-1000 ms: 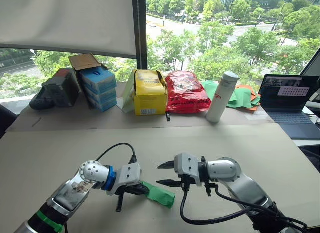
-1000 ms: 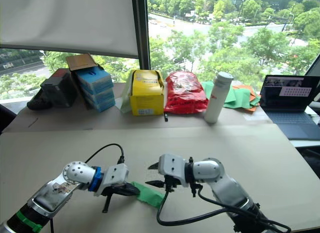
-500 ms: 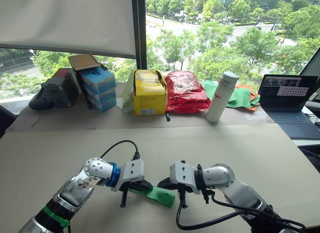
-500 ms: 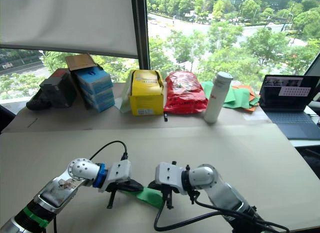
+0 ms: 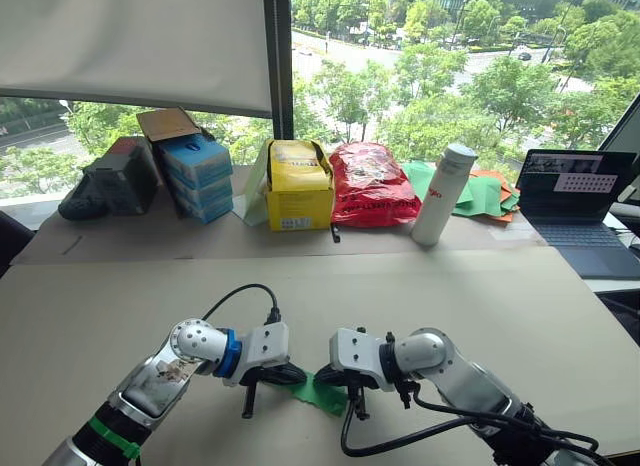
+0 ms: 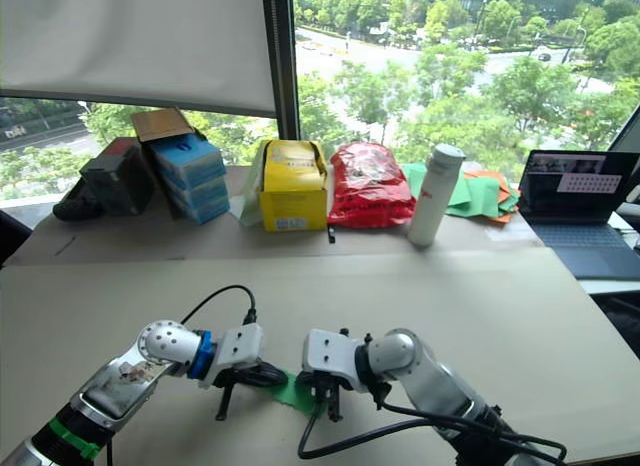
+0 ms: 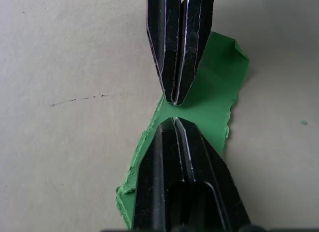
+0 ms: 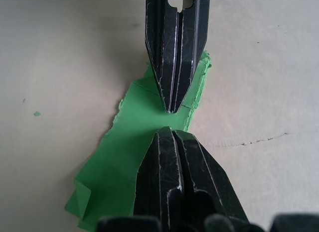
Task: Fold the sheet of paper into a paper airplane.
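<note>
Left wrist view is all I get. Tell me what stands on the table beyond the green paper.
Observer: A row along the far side, well apart from the sheet of paper: blue boxes, a yellow box, a red bag.
Operator: Go on rightward.
Observer: A white bottle stands upright, and behind it lies a pile of green and orange sheets.
Operator: Name the last thing.
Observer: An open laptop, at the robot's far right.

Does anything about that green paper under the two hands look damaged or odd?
Yes. The sheet of paper has ragged, torn-looking long edges and a crumpled corner, not clean folds. The left hand and right hand meet tip to tip over it.
</note>
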{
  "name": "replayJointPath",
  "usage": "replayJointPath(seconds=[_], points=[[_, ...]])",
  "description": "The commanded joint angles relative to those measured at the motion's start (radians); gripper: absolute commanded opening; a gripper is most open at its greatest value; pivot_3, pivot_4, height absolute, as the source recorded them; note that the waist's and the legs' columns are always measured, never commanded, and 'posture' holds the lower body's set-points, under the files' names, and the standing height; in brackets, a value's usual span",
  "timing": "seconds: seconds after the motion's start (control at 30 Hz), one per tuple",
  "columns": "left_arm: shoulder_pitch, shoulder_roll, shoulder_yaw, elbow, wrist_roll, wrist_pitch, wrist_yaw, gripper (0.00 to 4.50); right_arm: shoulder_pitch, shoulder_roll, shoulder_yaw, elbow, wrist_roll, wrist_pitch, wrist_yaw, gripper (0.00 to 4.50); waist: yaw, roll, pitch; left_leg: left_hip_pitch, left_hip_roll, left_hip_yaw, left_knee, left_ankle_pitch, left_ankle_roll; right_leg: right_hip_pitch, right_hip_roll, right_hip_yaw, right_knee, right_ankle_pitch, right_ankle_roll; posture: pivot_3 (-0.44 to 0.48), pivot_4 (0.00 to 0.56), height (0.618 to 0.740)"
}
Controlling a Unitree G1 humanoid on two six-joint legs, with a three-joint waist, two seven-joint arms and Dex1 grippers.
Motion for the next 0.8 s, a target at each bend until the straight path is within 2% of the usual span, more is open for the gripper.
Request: replayJointPath(seconds=[0.03, 0.3, 0.8], points=[[0.007, 0.001, -0.005, 0.005, 0.016, -0.021, 0.004, 0.00, 0.018, -0.052, 0.060, 0.023, -0.050, 0.109, 0.024, 0.04, 0.001, 0.000, 0.000, 0.000, 0.000, 0.000, 0.000, 0.000, 0.000, 0.000, 0.000, 0.000, 0.000, 0.000, 0.000, 0.000, 0.150, 0.740], [0.012, 0.005, -0.015, 0.023, 0.035, -0.027, 0.001, 0.00, 0.039, -0.108, 0.084, -0.018, -0.046, 0.205, 0.029, 0.04, 0.005, 0.001, -0.003, 0.002, 0.000, 0.000, 0.000, -0.001, 0.001, 0.003, -0.002, 0.000, -0.001, 0.000, 0.000, 0.000, 0.150, 0.740], [-0.020, -0.009, -0.056, 0.087, 0.067, -0.061, -0.003, 0.00, 0.108, -0.257, 0.079, -0.113, -0.039, 0.240, 0.037, 0.04, 0.028, 0.002, -0.008, 0.008, -0.001, 0.000, 0.000, -0.003, 0.005, 0.006, -0.003, 0.000, -0.005, 0.000, 0.003, 0.000, 0.150, 0.740]])
